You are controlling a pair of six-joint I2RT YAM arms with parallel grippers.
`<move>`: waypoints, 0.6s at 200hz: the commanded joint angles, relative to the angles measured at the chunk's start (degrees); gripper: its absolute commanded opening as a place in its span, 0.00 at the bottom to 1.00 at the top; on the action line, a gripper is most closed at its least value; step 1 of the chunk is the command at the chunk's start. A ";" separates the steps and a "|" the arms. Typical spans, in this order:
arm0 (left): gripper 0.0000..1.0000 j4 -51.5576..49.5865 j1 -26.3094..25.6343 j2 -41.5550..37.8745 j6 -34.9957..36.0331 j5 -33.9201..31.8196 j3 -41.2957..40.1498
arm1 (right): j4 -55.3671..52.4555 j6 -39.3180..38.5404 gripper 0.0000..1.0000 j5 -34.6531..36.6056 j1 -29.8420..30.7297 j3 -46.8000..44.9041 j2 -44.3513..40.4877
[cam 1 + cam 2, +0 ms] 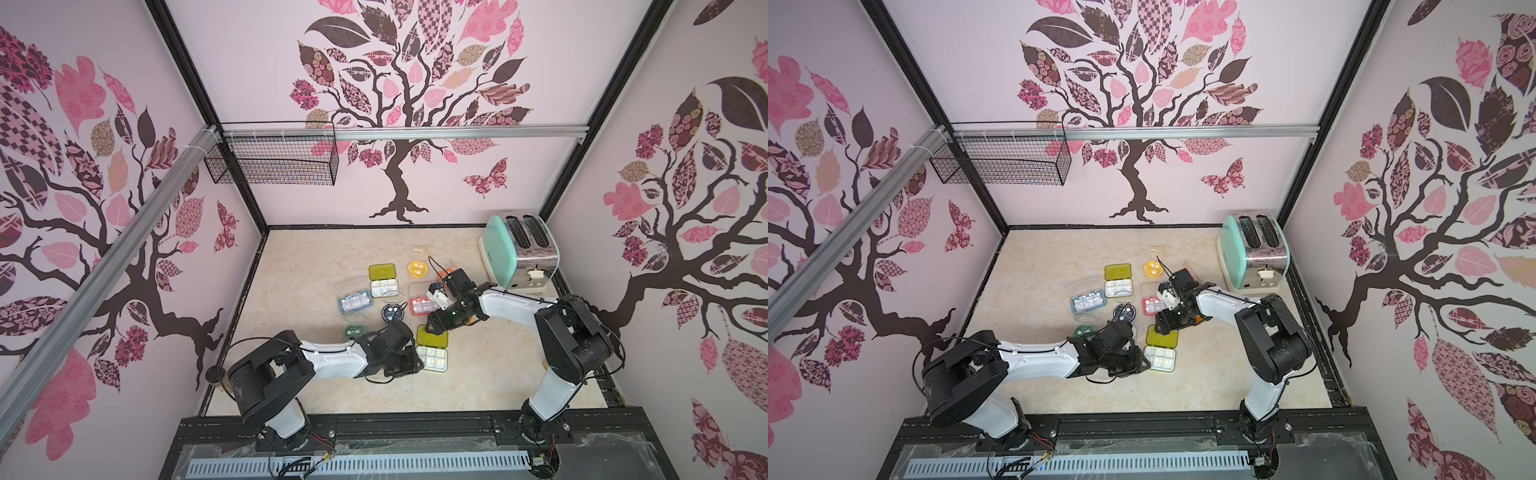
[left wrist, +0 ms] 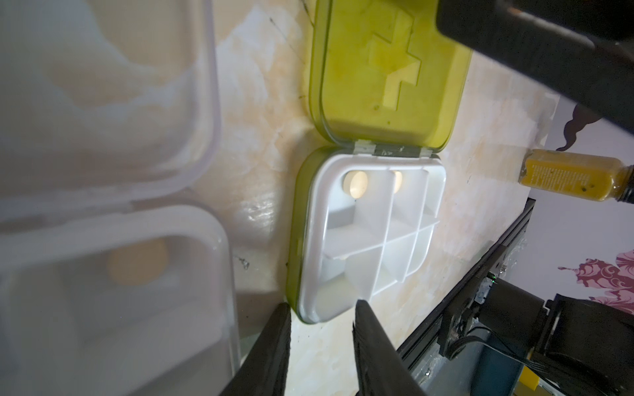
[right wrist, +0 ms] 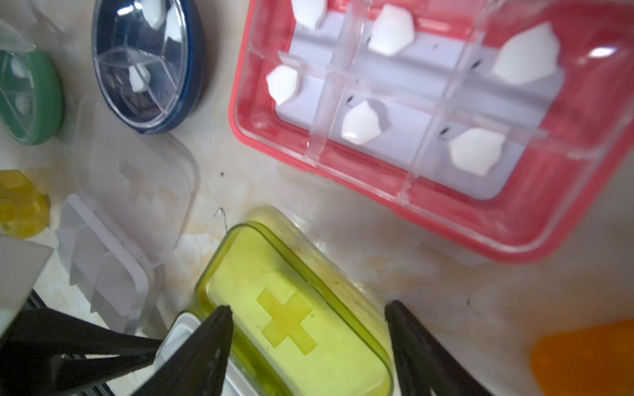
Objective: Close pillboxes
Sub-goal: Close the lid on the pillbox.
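Note:
A lime pillbox [image 1: 432, 359] lies open near the table's middle, its lid [image 3: 291, 308] flat behind the white tray [image 2: 370, 233]. My left gripper [image 2: 322, 320] [image 1: 419, 360] pinches the tray's near corner between its fingertips. Over the lid hangs my right gripper [image 3: 308, 315] [image 1: 434, 325], open, one finger at the hinge and the other clear of the lid's far edge. Open behind them are a red pillbox [image 3: 429, 120], a navy round one [image 3: 147, 65], a green round one [image 3: 27, 96], a blue one [image 1: 354, 302], a second lime one [image 1: 384, 280] and an amber round one [image 1: 417, 268]. A clear pillbox [image 3: 120, 223] lies open beside the lime one.
A mint-green toaster [image 1: 519, 253] stands at the back right corner. A wire basket [image 1: 278, 160] hangs on the back left wall. The black frame rail [image 1: 415, 428] runs along the table's front edge.

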 commanded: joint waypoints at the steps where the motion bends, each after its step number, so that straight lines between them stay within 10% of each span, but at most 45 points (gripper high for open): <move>1: 0.35 -1.60 -0.02 0.83 -0.40 -3.11 -0.32 | -1.40 0.01 0.73 -1.69 -0.11 -0.35 -0.48; 120: 0.34 -0.53 -0.02 1.54 -1.15 -4.28 0.30 | -3.66 0.62 0.68 1.46 -0.19 -1.42 -5.42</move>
